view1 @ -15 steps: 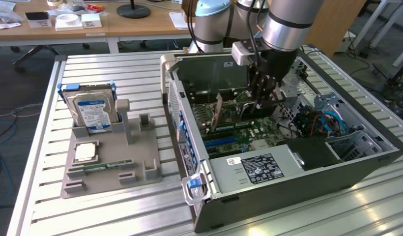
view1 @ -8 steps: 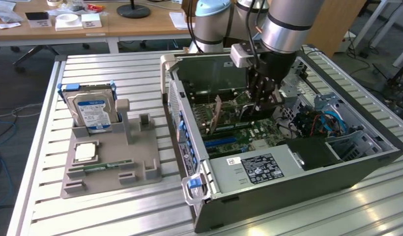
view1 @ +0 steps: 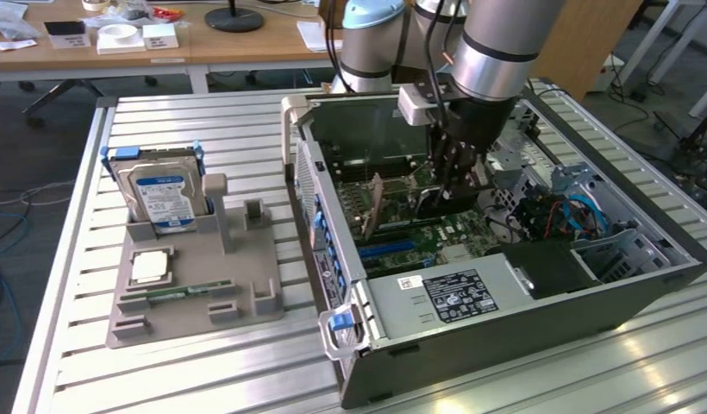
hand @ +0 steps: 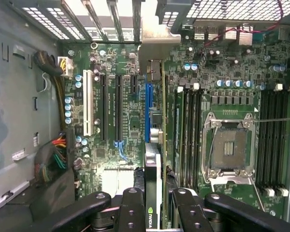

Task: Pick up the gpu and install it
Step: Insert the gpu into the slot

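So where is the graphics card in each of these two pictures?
Exterior view: the gpu stands on edge inside the computer case, held from above by the gripper.
Wrist view: the gpu is edge-on, clamped between the black fingers.
Shared landmark: the green motherboard below it.

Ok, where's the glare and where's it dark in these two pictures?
Exterior view: glare streaks the slatted table at that view's lower right, while the inside of the computer case sits in shade. Wrist view: the vent grille glows bright, and the gripper holding the gpu is a dark silhouette.
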